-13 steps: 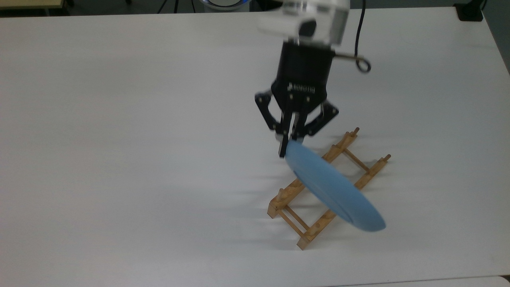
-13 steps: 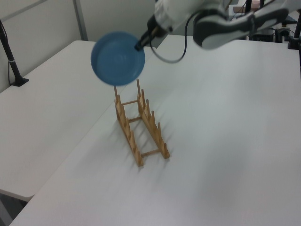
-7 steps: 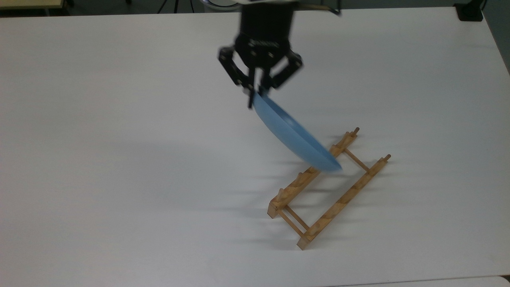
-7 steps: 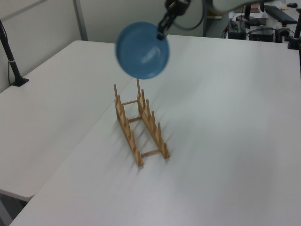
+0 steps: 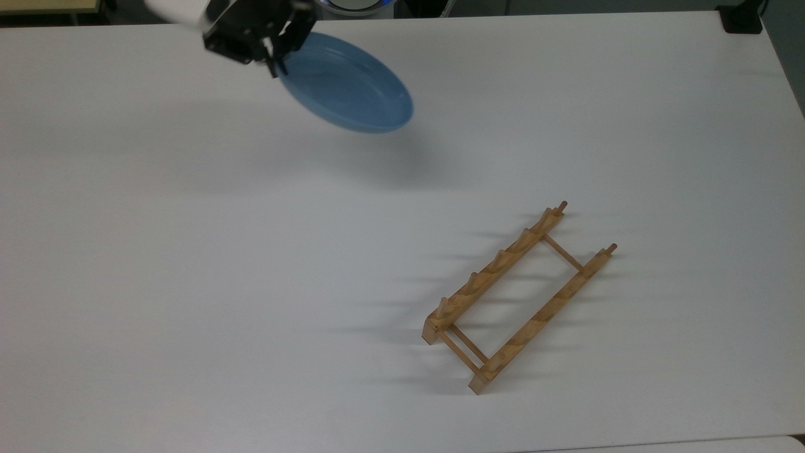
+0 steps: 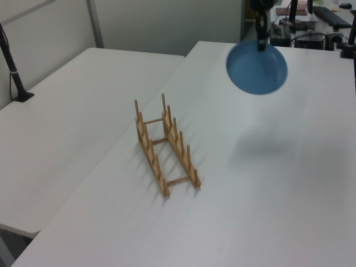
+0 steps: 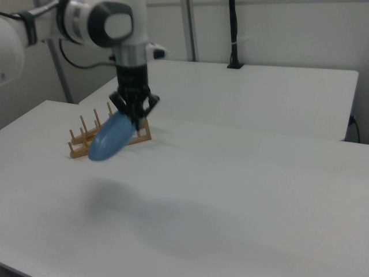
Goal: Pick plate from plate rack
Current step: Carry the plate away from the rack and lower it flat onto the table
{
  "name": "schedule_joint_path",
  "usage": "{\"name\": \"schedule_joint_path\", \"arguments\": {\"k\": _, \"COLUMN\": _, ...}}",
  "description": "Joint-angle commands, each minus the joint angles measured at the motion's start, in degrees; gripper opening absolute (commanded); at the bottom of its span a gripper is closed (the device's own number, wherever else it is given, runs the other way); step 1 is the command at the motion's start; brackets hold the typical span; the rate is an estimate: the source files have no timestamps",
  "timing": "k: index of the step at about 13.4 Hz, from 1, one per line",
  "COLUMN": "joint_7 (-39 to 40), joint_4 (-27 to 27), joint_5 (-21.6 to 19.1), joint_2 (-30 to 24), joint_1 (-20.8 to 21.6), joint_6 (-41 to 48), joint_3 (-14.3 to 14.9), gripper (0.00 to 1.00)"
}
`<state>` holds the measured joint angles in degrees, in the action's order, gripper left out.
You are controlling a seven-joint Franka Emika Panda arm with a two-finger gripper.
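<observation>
Plate rack (image 5: 517, 299) sits empty on the white bench (image 5: 188, 283), well apart from the pincer, toward the top view's lower right; nothing of it touches the plate. In the left view the rack (image 6: 164, 144) is low left of the pincer, pegs upright.

Further off: plate (image 5: 345, 83) hangs in the air above the bench, its shadow cast below on the bench surface. It tilts, hollow side facing up toward the top camera, and slopes down and away from the grip point.

Pincer (image 5: 273, 60) is pinching the plate by one rim edge, at the plate's upper-left in the top view. In the right view the pincer (image 7: 136, 117) points down with the plate (image 7: 110, 140) dangling beneath it.

Judgement: pick looks essentially done, now carry phase. Single-edge rim grip means long lever, so the plate can swing or slip. Keep grip force on, move smoothly, avoid quick wrist turns.
</observation>
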<state>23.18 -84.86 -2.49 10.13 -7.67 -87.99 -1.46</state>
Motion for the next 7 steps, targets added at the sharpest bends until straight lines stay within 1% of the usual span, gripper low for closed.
{"name": "schedule_joint_path", "arguments": {"k": 1, "joint_7": 2.8, "joint_4": -12.8, "joint_5": -2.9, "joint_2": -0.9, "joint_1": -2.0, "joint_6": -11.2, "joint_3": 0.0, "gripper": 0.0}}
{"name": "schedule_joint_path", "arguments": {"k": 3, "joint_7": 3.4, "joint_4": -17.2, "joint_5": -2.9, "joint_2": -0.5, "joint_1": -3.0, "joint_6": -16.5, "joint_3": 0.0, "gripper": 0.0}}
{"name": "schedule_joint_path", "arguments": {"k": 4, "joint_7": 4.5, "joint_4": -18.5, "joint_5": -2.9, "joint_2": 0.7, "joint_1": -3.1, "joint_6": -18.3, "joint_3": 0.0, "gripper": 0.0}}
{"name": "schedule_joint_path", "arguments": {"k": 7, "joint_7": 4.9, "joint_4": -19.6, "joint_5": -2.7, "joint_2": 4.4, "joint_1": -4.5, "joint_6": -22.1, "joint_3": 0.0, "gripper": 0.0}}
